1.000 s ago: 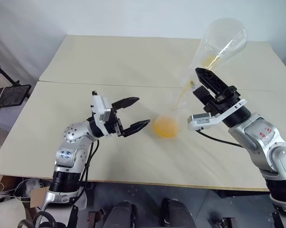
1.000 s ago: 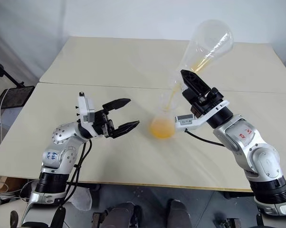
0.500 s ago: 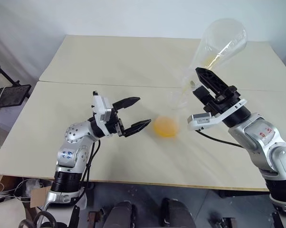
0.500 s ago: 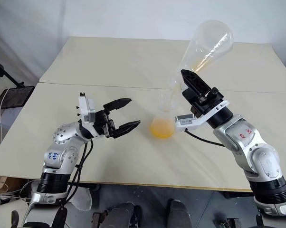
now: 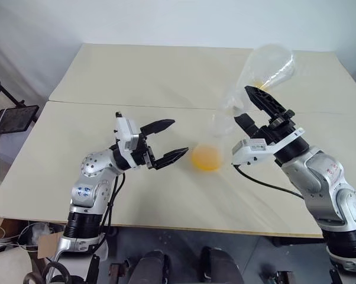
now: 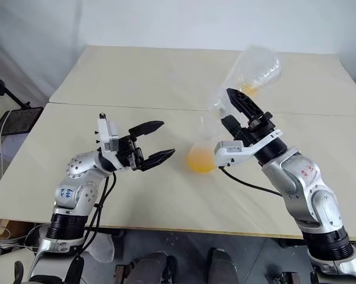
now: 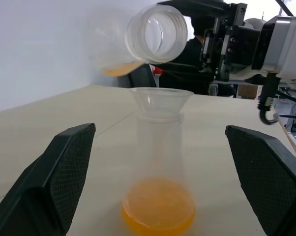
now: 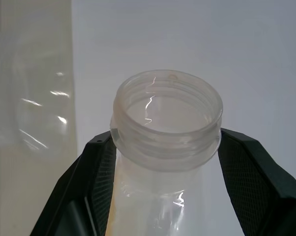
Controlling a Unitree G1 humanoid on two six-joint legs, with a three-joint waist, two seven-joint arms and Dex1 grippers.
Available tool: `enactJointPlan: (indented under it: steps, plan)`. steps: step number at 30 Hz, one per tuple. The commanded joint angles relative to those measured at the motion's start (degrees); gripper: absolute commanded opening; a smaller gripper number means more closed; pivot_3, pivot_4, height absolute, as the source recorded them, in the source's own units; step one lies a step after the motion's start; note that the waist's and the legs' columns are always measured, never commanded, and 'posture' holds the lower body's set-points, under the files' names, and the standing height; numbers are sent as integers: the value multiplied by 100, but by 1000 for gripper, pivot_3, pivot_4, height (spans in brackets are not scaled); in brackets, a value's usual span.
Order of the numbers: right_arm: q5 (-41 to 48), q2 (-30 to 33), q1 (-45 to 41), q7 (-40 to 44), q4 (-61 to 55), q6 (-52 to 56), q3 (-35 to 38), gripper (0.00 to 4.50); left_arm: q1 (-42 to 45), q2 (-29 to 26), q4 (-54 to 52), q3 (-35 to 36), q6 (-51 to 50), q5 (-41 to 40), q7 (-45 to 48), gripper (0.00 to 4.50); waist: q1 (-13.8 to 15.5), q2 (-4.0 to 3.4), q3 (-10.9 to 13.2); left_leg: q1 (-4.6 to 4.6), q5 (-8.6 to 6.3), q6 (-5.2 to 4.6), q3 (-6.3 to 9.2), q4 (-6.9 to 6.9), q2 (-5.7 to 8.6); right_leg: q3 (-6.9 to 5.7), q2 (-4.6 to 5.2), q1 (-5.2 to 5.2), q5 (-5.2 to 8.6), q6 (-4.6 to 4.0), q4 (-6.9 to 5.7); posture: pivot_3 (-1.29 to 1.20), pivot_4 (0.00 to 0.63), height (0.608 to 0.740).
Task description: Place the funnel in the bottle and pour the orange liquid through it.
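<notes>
The clear bottle stands upright mid-table, with the orange liquid pooled in its rounded base. The small see-through funnel sits in its neck. My right gripper is shut on the neck of a large clear conical flask, held tilted above and to the right of the funnel. The flask's mouth is close over the funnel, and a little orange liquid remains inside the flask. No stream is falling. My left gripper stands open just left of the bottle, apart from it.
Two cream tables meet at a seam running across behind the bottle. A black stand sits off the table's left edge. The front table edge lies near the arms.
The stream of orange liquid from flask to funnel has stopped. My right wrist has rolled, bringing the flask's wide bottom lower. The left gripper has not moved.
</notes>
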State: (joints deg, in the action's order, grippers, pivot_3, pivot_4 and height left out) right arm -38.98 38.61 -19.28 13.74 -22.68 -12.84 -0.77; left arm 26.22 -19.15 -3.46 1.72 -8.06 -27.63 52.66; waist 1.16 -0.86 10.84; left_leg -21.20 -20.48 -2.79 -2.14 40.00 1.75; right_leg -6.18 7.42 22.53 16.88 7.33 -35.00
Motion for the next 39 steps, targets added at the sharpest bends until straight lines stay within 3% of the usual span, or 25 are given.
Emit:
enactJointPlan:
  steps: [1,6,15,24,32,37,39]
  plan:
    - [749,-159,58,357,-441,376,338,2759,84,-46,-6,48,107,-14,22,4500,6,0,0,0,0,0,0,0,0,0,0,0,0,0,0,0,150,740]
    - [2530,-940,-14,884,-903,2062,1063,2759,117,-84,50,61,107,-22,56,4500,17,0,0,0,0,-1,3,2,-1,-2,0,-3,0,0,-2,0,150,740]
    - [4308,-881,10,1011,-618,3739,2849,2759,192,-55,167,20,148,-3,94,4500,16,0,0,0,0,-2,6,-1,3,-2,2,-2,0,0,-2,0,150,740]
    - [4947,-675,186,742,814,3923,3717,2759,192,16,175,-30,200,24,86,4500,12,-1,0,3,1,-3,-5,-3,3,3,3,0,0,0,-6,0,150,740]
    - [5592,-641,661,844,1308,3959,4130,2759,166,-2,124,-3,187,28,63,4500,38,-1,-1,3,2,-3,-4,-3,2,4,3,1,0,0,-7,0,150,740]
    - [6012,-757,964,919,1542,3219,4538,4400,175,-62,130,13,177,27,105,4500,33,0,-3,1,4,-8,2,-2,14,5,11,-7,-2,3,0,0,150,740]
    - [6282,-780,1087,1120,1425,3070,4557,4459,189,-106,160,33,171,16,138,4500,13,-6,-3,2,4,-9,-4,-5,13,8,11,-5,-2,4,2,0,150,740]
